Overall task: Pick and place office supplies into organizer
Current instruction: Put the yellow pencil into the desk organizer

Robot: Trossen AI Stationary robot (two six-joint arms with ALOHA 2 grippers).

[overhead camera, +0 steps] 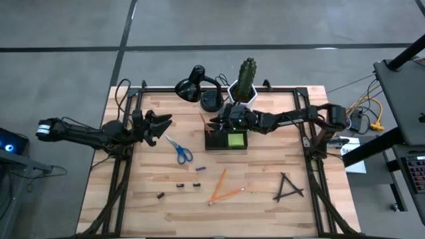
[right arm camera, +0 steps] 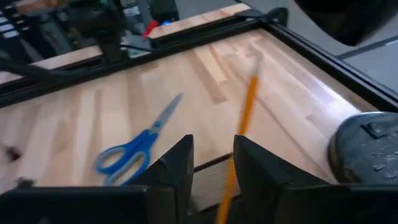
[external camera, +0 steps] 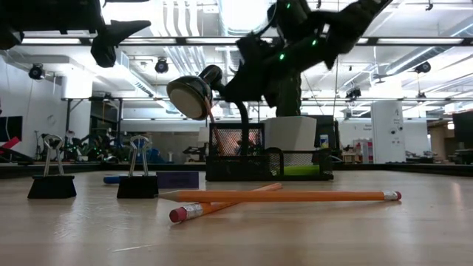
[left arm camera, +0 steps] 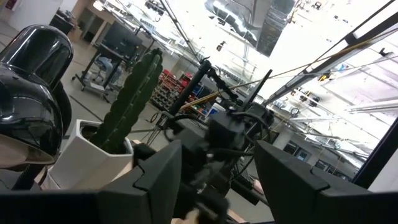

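An orange pencil (right arm camera: 241, 142) stood tilted between the fingers of the right tool (right arm camera: 212, 163), its lower end inside the organizer (overhead camera: 226, 140); whether the fingers gripped it or had let go could not be told. The scissors (overhead camera: 179, 150) lay just left of the organizer, two pencils (overhead camera: 224, 190) nearer the front edge on open bench (overhead camera: 265, 206). The left tool (overhead camera: 158, 125) hovered released beyond the scissors.

organizer (overhead camera: 226, 140) mid-table, cactus (overhead camera: 247, 75) behind it, scissors (overhead camera: 180, 151) to its left, pencils (overhead camera: 224, 189) in front
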